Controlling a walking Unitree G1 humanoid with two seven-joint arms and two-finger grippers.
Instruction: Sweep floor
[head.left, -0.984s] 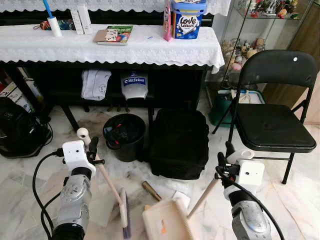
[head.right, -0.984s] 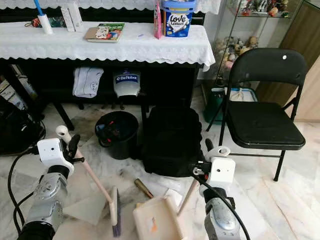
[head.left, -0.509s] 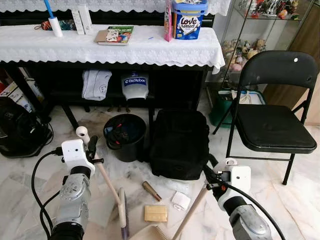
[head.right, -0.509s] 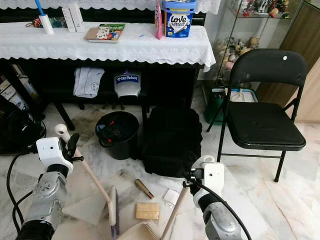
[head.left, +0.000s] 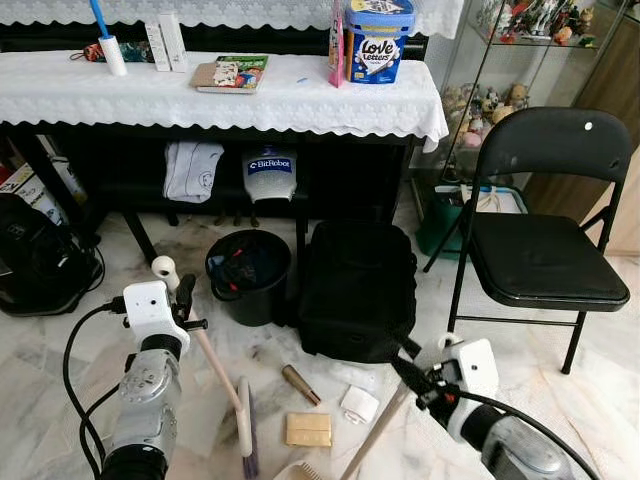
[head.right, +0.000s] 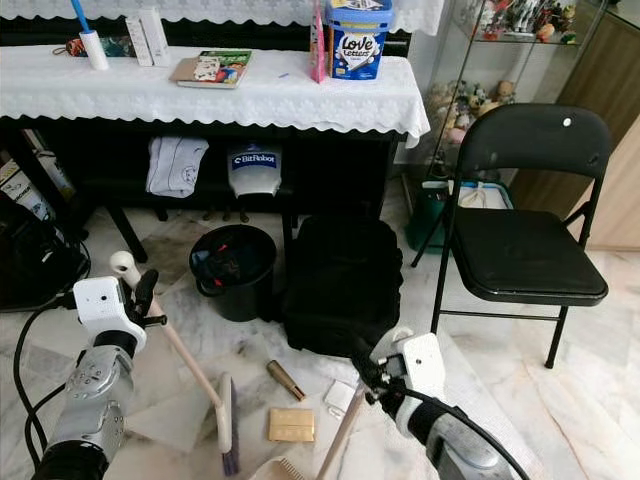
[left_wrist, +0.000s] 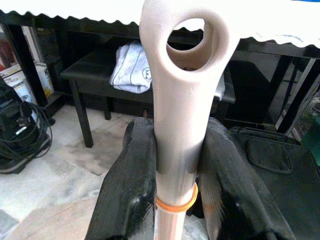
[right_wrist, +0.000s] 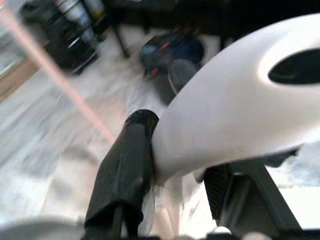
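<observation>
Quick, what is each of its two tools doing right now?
Left tool: closed on the broom handle.
Right tool: closed on the dustpan handle.

Black chair (head.left: 545, 250); black bin (head.left: 249, 273); white lace tablecloth (head.left: 290, 100); marbled floor (head.left: 60, 350).

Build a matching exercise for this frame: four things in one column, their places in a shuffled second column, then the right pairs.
Things:
1. broom
2. black bucket
3. Love Letters tub
4. black bag

Places:
A. on the lace-covered table
B. handle clamped in the left gripper
C. on the floor between the bucket and the folding chair
D. on the floor under the table's front edge, left of the bag

Pairs: 1-B, 2-D, 3-A, 4-C
</observation>
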